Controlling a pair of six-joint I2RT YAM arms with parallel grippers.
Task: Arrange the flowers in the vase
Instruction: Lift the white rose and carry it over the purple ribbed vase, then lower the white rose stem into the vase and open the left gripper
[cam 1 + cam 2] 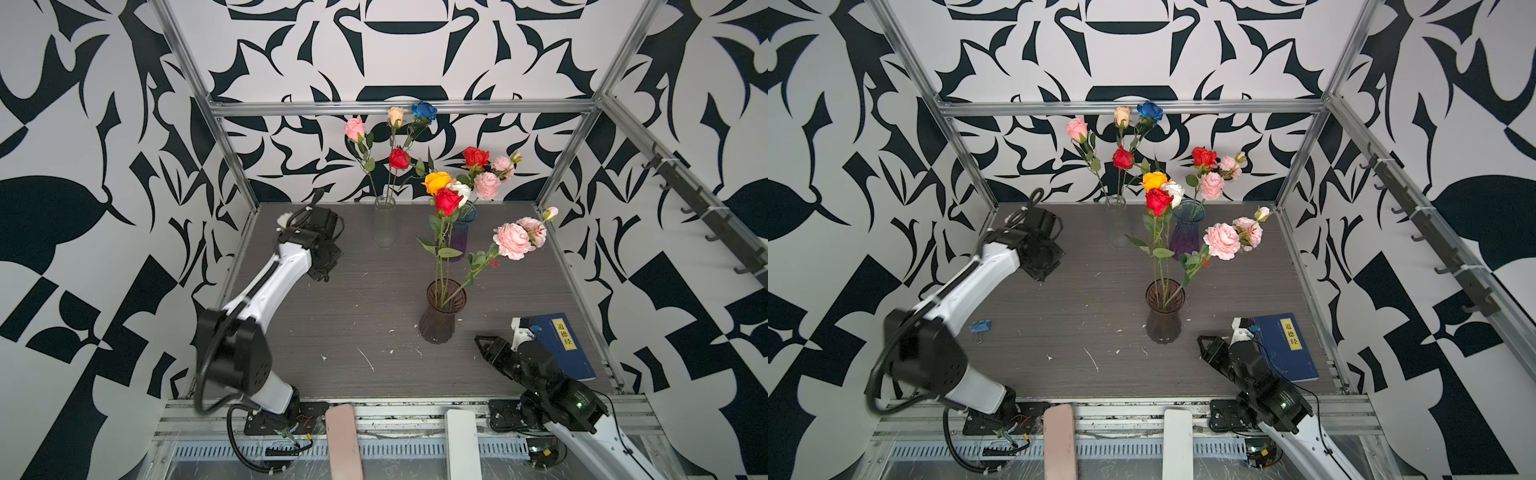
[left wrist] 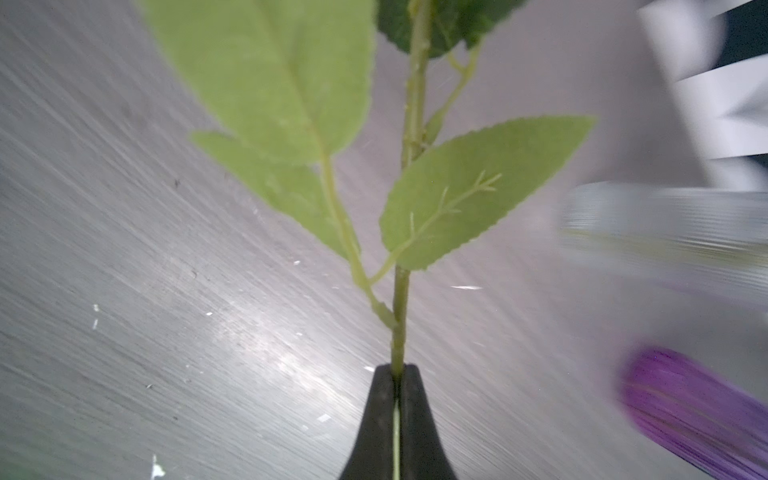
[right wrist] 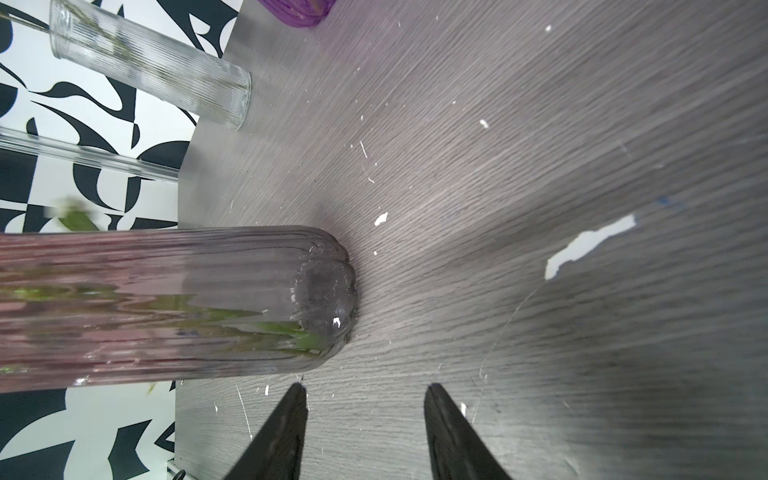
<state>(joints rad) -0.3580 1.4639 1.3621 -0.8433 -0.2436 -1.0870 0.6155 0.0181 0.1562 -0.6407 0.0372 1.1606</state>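
Green leafy stem (image 2: 399, 316) clamped in the left gripper (image 2: 395, 374), with three part-filled vases to its right.

Left to right: near the far left of the grey table (image 1: 332, 332), the left gripper's jaws are closed tight on the lower stem, below two leaf sprigs; the flower head is out of sight. Next stands a clear ribbed vase (image 1: 384, 224) of roses, then a purple vase (image 1: 1185, 235) of mixed blooms, then, nearer the front, a smoky dark vase (image 1: 442, 316) with a red rose (image 1: 448, 201) and pink carnations (image 1: 512, 241). The right gripper (image 3: 365, 388) rests low just beside that vase's base, jaws half apart, holding nothing. To do this well, the stem probably needs lifting clear of the blooms, tipping upright, then lowering straight into a gap at the rim, so leaves do not snag.
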